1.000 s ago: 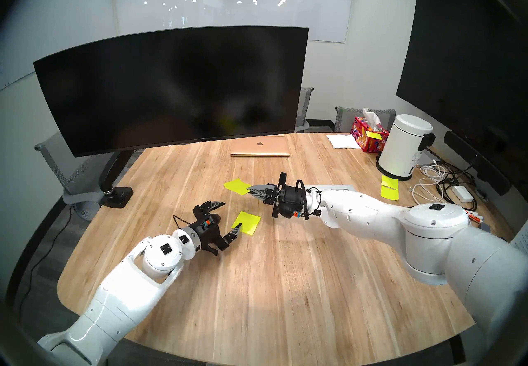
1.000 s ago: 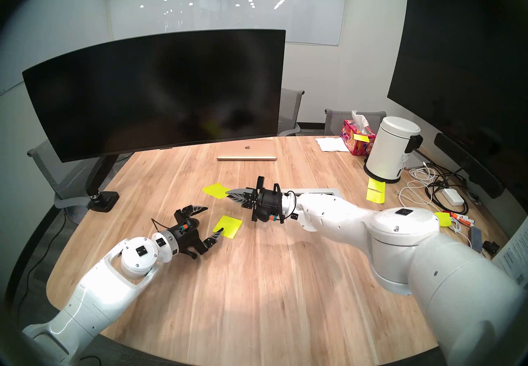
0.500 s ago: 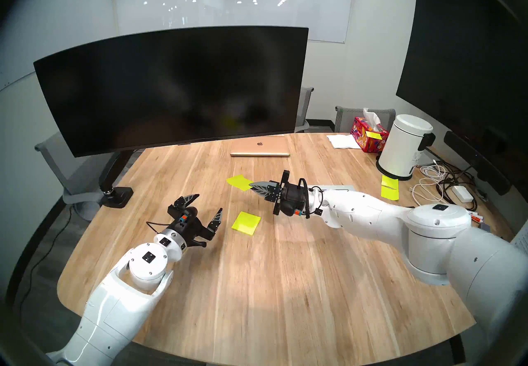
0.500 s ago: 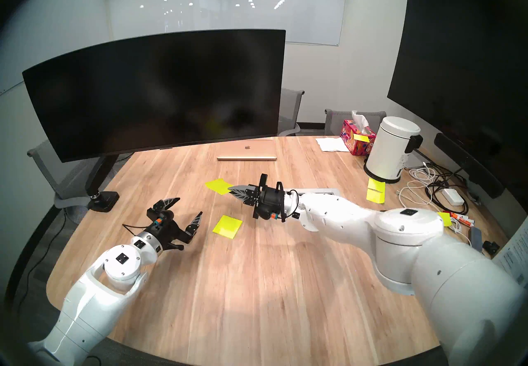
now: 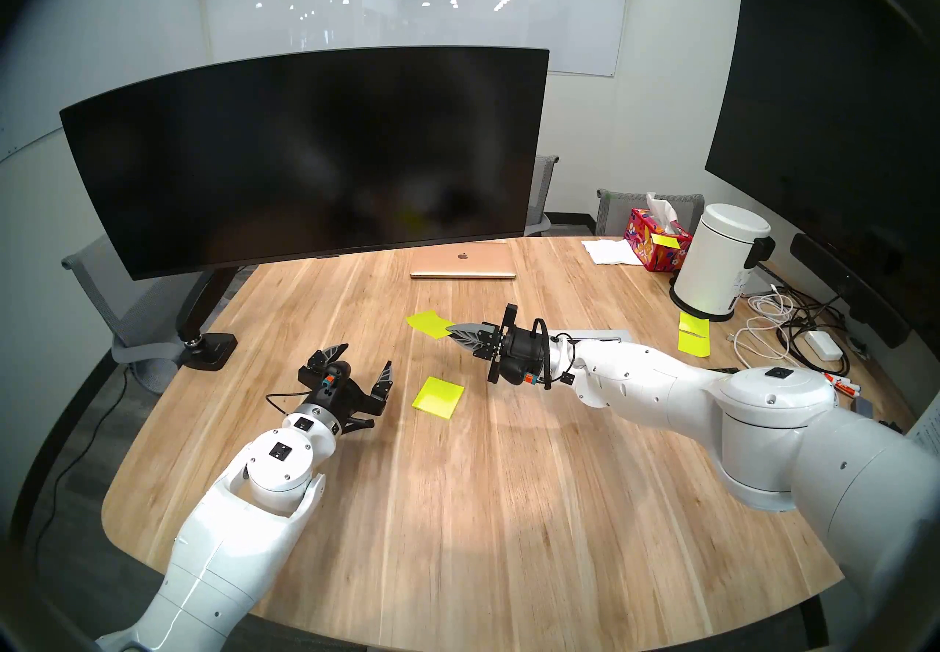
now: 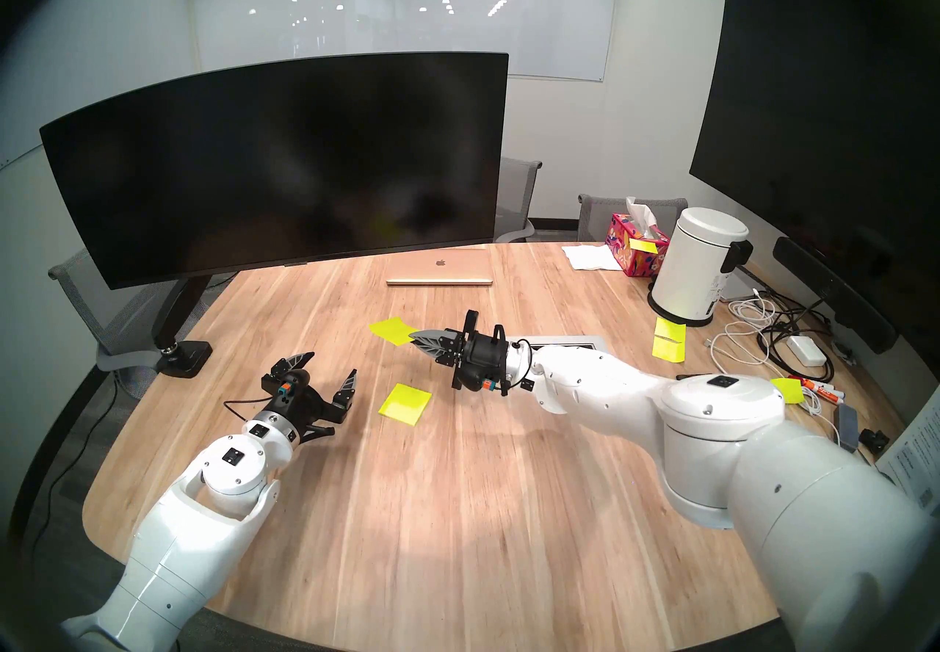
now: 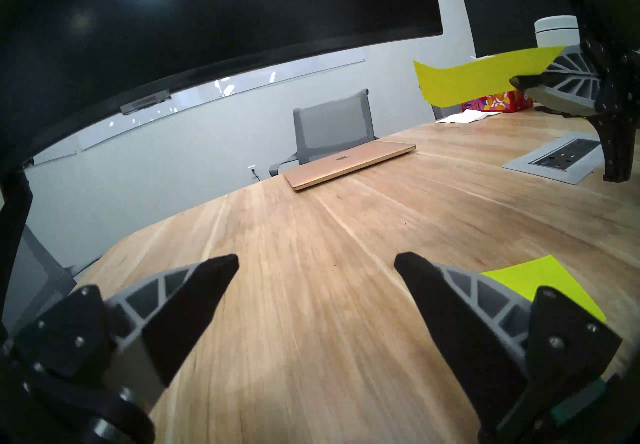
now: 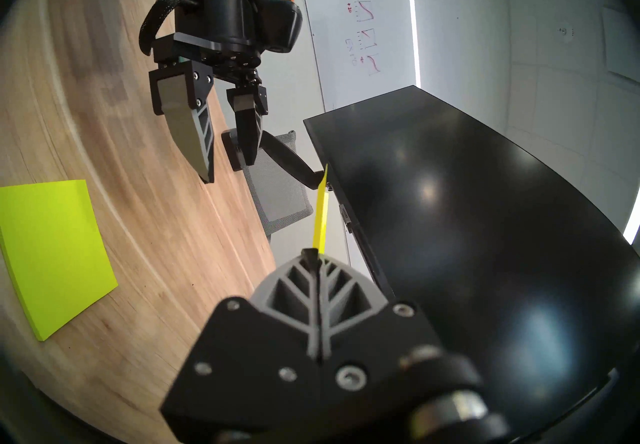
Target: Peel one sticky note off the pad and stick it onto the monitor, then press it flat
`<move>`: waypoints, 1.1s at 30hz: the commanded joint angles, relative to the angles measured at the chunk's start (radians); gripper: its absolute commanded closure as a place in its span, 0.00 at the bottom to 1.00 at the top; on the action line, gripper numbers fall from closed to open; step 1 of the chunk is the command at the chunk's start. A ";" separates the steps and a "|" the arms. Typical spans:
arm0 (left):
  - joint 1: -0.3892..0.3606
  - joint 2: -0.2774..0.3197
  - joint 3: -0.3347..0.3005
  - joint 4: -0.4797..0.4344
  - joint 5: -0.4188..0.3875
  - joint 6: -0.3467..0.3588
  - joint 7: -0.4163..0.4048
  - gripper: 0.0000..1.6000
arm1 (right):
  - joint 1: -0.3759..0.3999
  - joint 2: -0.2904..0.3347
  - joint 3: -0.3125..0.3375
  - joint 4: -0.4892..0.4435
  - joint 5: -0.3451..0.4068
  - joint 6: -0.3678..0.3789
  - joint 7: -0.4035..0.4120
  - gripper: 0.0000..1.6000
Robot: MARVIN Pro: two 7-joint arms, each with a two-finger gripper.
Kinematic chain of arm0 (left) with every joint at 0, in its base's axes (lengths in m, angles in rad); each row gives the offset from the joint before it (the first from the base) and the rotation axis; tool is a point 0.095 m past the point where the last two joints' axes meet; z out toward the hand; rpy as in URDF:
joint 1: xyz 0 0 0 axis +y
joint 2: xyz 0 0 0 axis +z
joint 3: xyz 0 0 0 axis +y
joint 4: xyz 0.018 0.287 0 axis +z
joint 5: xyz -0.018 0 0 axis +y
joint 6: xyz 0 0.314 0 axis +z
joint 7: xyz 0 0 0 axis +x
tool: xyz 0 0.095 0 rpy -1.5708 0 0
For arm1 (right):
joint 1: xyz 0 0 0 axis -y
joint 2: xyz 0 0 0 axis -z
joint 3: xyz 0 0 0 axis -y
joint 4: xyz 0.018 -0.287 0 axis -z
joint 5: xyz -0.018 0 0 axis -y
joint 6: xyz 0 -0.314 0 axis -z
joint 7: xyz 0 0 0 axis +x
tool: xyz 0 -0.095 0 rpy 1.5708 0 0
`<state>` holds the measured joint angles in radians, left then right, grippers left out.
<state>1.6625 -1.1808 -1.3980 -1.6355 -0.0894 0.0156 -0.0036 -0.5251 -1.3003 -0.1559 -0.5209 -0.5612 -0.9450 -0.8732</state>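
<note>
Wood-grain table (image 5: 508,508): a rounded light top on which all listed items are borne or over which they are held.

Monitor (image 5: 305,152): a very wide, curved black screen, dark, carried on a black jointed arm clamped at the table's far left edge; a faint yellow-green reflection is seen low on its right part.

Left gripper (image 5: 363,362): held above the table to the left of the pad, with its jaws spread wide and nothing between them; bare wood is seen between the fingertips in the left wrist view.

Right gripper (image 5: 450,330): pointed toward the left of the head view, its jaws pressed together on one corner of the sticky note.

Laptop (image 5: 463,260): gold, lid closed, lying flat beyond the grippers, below the monitor's right end.

Pad (image 5: 438,396): a neon yellow-green square stack lying flat on the table, between the two grippers and touched by neither.

Sticky note (image 5: 426,323): a single neon yellow-green sheet, lifted clear of the table, pinched at its right corner and projecting toward the monitor; it is seen edge-on in the right wrist view (image 8: 322,214) and well short of the screen.
</note>
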 commanded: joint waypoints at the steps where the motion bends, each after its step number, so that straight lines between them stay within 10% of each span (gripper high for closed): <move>1: -0.039 -0.026 -0.001 -0.011 0.003 -0.016 0.024 0.00 | 0.006 -0.026 0.012 0.033 0.009 -0.015 -0.014 1.00; 33: 0.001 -0.056 -0.018 -0.032 0.006 -0.083 0.103 0.00 | -0.019 -0.055 0.037 0.089 -0.011 -0.015 -0.038 1.00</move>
<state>1.6721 -1.2345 -1.4137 -1.6443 -0.0854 -0.0515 0.0963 -0.5488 -1.3520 -0.1331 -0.4187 -0.5727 -0.9607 -0.8631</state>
